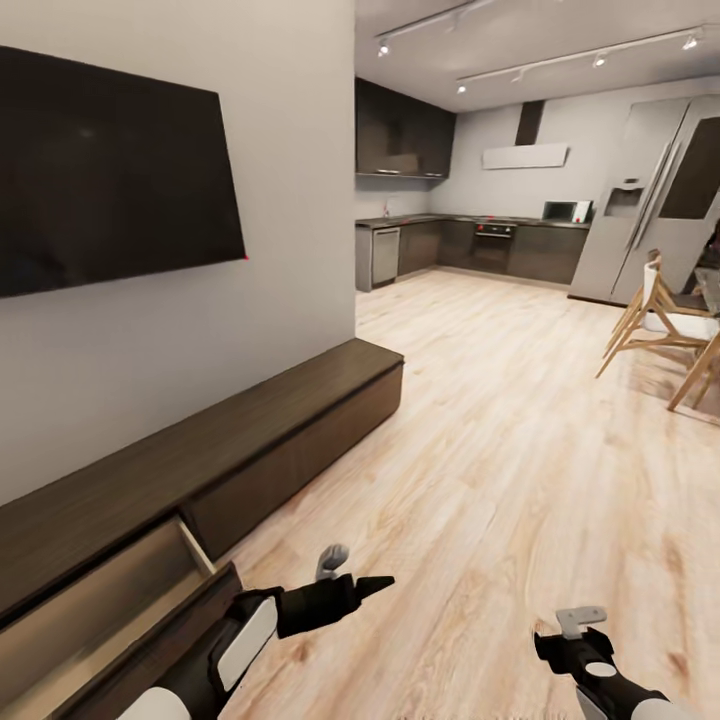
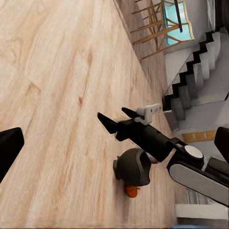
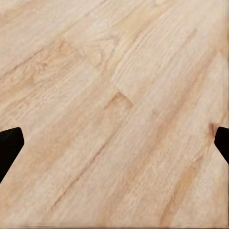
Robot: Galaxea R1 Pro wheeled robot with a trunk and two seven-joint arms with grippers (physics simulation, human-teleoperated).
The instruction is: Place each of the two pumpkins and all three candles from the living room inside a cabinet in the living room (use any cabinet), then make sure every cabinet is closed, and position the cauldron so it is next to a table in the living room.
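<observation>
Bright, even light comes from ceiling track spots (image 1: 520, 72) at far right, leaving soft sheen on the pale wood floor (image 1: 500, 430). Shadows are faint. Render is slightly soft, with wide-angle stretching at the edges.

Nothing to read here — no lettering, label, brand mark or number can be made out on anything in these views. The wall screen (image 1: 110, 170) is plain black, and the fridge (image 1: 655, 205) and the microwave (image 1: 566, 211) in the kitchen are too far off and too small to show any marking.
</observation>
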